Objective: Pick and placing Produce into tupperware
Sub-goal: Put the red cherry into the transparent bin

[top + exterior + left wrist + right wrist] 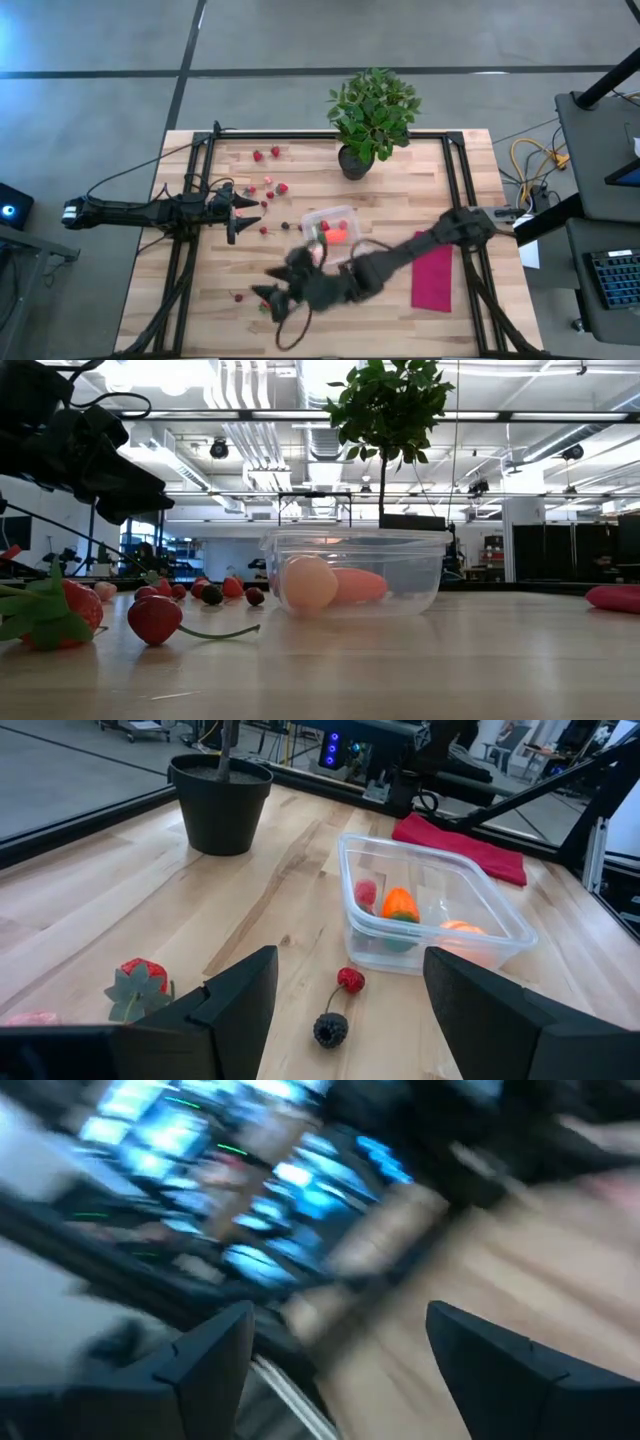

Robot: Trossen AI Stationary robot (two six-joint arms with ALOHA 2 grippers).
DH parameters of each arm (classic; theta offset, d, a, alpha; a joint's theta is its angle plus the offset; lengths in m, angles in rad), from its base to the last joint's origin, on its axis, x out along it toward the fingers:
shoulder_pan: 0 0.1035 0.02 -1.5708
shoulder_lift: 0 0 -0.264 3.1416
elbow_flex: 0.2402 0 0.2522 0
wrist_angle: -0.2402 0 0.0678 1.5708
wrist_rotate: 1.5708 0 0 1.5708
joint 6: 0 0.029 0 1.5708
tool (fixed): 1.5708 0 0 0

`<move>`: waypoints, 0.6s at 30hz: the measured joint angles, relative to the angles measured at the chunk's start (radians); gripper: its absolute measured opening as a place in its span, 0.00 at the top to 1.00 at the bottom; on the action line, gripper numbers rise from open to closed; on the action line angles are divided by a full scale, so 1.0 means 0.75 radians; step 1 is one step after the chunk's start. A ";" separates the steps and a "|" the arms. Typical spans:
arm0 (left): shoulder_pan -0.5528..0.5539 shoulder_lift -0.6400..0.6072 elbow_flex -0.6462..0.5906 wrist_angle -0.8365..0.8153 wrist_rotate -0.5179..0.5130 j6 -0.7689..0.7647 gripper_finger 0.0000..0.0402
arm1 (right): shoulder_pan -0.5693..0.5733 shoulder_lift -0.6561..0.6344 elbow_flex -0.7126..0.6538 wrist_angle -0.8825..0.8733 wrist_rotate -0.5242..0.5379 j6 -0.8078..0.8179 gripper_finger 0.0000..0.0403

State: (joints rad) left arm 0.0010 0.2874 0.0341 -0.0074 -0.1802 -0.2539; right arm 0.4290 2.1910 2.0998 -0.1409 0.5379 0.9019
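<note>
Three produce pieces sit in your tub (pixel 330 226) at table center: peach (pixel 462 928), carrot (pixel 399 904), strawberry (pixel 366 892). Loose strawberries (pixel 268 154) lie toward 10 o'clock. Right gripper (pixel 264 296), at 7 o'clock, spread, empty. Left gripper (pixel 246 212), at 9, spread.

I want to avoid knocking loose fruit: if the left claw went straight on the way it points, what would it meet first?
Probably the small dark berry and red cherry lying between the open left claw fingers' line; beyond them, the tupperware. Depth is uncertain.
</note>
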 joint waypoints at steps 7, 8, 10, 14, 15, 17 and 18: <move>0.000 -0.001 0.001 -0.002 0.000 0.000 0.41 | -0.214 -0.131 -0.406 0.617 -0.642 -0.223 0.28; 0.000 -0.001 0.000 -0.001 0.000 0.000 0.41 | -0.228 -0.167 -0.483 0.624 -0.670 -0.196 0.28; 0.000 -0.001 0.000 -0.002 0.000 0.000 0.41 | -0.241 -0.251 -0.636 0.635 -0.667 -0.180 0.27; 0.000 0.000 0.000 -0.002 0.000 0.000 0.41 | -0.238 -0.538 -0.924 0.653 -0.542 -0.243 0.26; 0.000 -0.002 0.000 -0.003 0.000 0.000 0.41 | -0.236 -0.625 -0.995 0.649 -0.504 -0.270 0.26; 0.000 -0.001 0.000 -0.001 0.000 0.000 0.41 | -0.228 -0.790 -1.127 0.563 -0.439 -0.265 0.27; 0.000 -0.001 0.000 -0.002 0.000 0.000 0.41 | -0.228 -0.867 -1.188 0.482 -0.422 -0.239 0.27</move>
State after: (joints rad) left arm 0.0010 0.2867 0.0341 -0.0090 -0.1799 -0.2543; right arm 0.2578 1.5411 1.2085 0.2203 0.2218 0.7226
